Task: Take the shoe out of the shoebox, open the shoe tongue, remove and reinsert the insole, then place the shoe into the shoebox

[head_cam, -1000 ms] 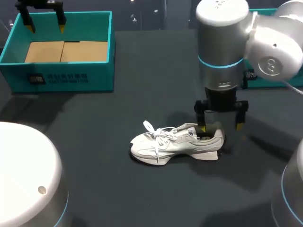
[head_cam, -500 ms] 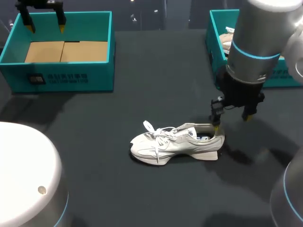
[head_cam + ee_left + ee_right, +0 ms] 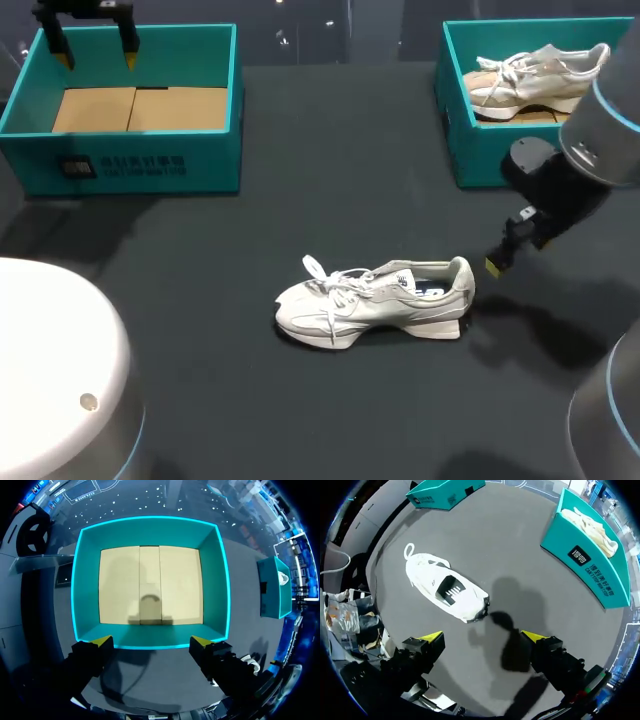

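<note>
Left arm: comes in at the far left corner and hangs above the left shoebox (image 3: pixel 140 165).
Left hand (image 3: pixel 151 641): fingers spread wide with nothing between them; the yellow tips sit over one long wall of that shoebox.
Right arm: comes in from the right, forearm slanting down toward the surface (image 3: pixel 300 200), in front of the right shoebox (image 3: pixel 470 150).
Right hand (image 3: pixel 484 637): fingers spread and gripping nothing, held above bare surface just behind the shoe's heel, not touching it.
White sneaker (image 3: pixel 375 305): out of any box, standing on its sole mid-surface, toe toward the left side, heel toward the right hand; laces loose, and a printed insole shows in the opening.
Left shoebox contents: a tan cardboard liner (image 3: pixel 150 585) only.
Right shoebox contents: a second white sneaker (image 3: pixel 530 75) lying inside.
Hard to make out: in the head view only one yellow tip of the right hand shows plainly, and the arm covers the near right corner of the right shoebox and part of the second sneaker. How the tongue of the sneaker on the surface lies cannot be judged.
</note>
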